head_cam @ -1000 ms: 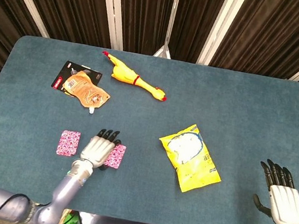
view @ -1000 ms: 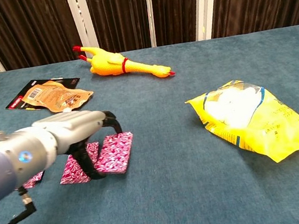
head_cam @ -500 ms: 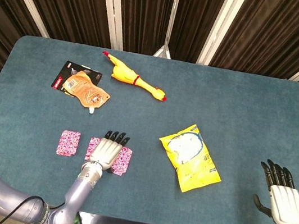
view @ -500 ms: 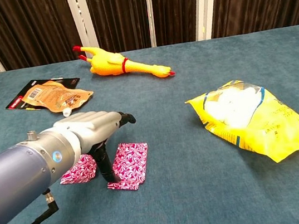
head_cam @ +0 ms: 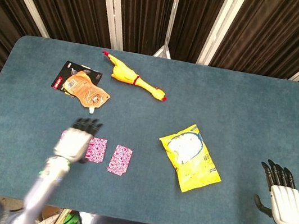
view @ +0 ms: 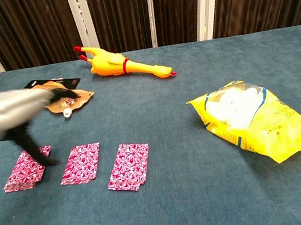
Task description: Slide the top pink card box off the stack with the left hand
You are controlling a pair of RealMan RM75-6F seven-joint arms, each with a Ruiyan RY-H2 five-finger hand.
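Left hand blurred over leftmost flat pink patterned card box, fingers spread, holding nothing; right hand spread wide, empty.

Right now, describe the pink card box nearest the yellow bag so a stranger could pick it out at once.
Start at the yellow snack bag on the blue table and look toward the robot's left hand. Three pink patterned card boxes lie flat in a row. The rightmost card box is the one: nearest the bag, farthest from that hand.
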